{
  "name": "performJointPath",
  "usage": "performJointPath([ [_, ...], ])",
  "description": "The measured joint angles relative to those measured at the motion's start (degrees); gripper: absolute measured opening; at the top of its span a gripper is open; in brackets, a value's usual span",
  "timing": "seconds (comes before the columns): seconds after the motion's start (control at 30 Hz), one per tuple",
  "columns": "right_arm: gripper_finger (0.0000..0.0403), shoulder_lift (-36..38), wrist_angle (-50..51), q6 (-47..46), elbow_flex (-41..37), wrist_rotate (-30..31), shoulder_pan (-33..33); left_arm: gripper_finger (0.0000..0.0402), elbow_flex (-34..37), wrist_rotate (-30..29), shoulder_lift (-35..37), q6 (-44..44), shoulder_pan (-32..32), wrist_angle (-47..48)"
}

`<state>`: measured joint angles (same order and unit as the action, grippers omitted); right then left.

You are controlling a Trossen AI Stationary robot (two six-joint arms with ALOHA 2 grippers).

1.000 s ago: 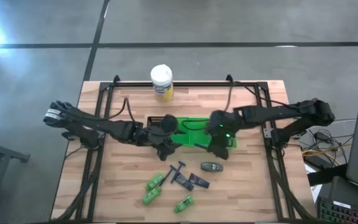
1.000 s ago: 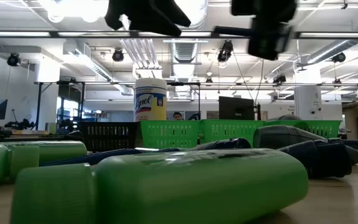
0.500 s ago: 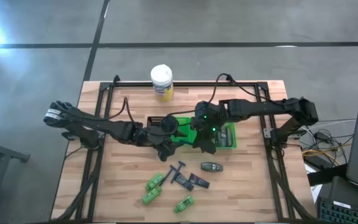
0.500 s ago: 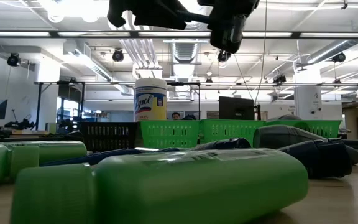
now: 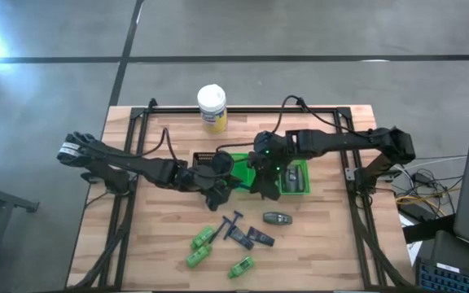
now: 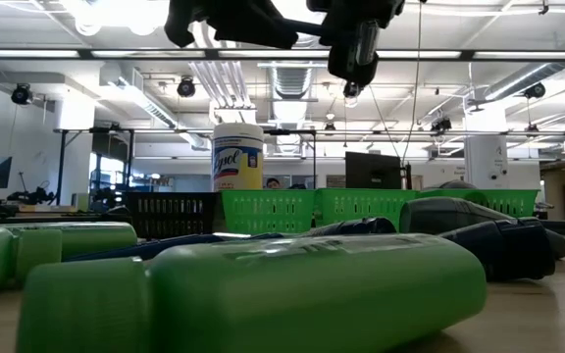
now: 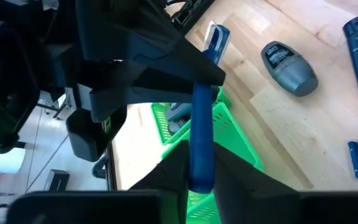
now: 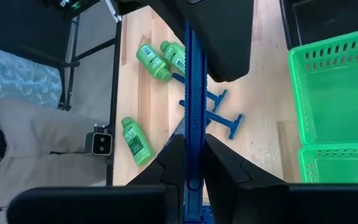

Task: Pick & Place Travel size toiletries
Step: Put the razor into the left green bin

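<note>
**Razor hand-over above the green bin.**
The right gripper (image 5: 260, 181), since a second ago swung left, pinches one blue razor (image 8: 194, 106) also pinched by the left gripper (image 5: 221, 185) over the green bin (image 5: 298, 177); hand-over seems under way, other toiletries remaining near.

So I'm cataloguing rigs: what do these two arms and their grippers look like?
Both arms are black and jointed, with black cables trailing. The left arm has a white label band near its base. The right arm shows a small green light near its wrist. The fingers are dark, angular wedges.
</note>
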<state>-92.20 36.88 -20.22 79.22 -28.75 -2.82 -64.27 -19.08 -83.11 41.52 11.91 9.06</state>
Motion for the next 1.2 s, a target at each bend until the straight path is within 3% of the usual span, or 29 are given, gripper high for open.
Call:
performJointPath([
  [0.23, 0.0034, -0.55, -0.32, -0.55, 0.0, -0.24, 0.03, 0.0036, 0.0, 0.14, -0.02, 0.28, -0.06, 0.36],
  [0.53, 0.0035, -0.73, -0.7, -0.81, 0.0, 0.17, -0.87, 0.009, 0.33, 0.29, -0.02, 1.25, -0.06, -0.3],
  [0.7, 0.0035, -0.73, -0.91, -0.79, 0.0, 0.03, -1.3, 0.01, 0.57, 0.52, -0.02, 1.33, -0.08, -0.26],
  [0.97, 0.0039, -0.77, -1.0, -0.81, -0.04, -0.28, -1.31, 0.0042, 0.66, 0.54, -0.02, 1.38, -0.1, -0.24],
  [1.2, 0.006, -0.77, -1.39, -0.79, -0.04, 1.91, -1.33, 0.0039, 0.79, 0.47, -0.02, 1.33, -0.23, 0.2],
])
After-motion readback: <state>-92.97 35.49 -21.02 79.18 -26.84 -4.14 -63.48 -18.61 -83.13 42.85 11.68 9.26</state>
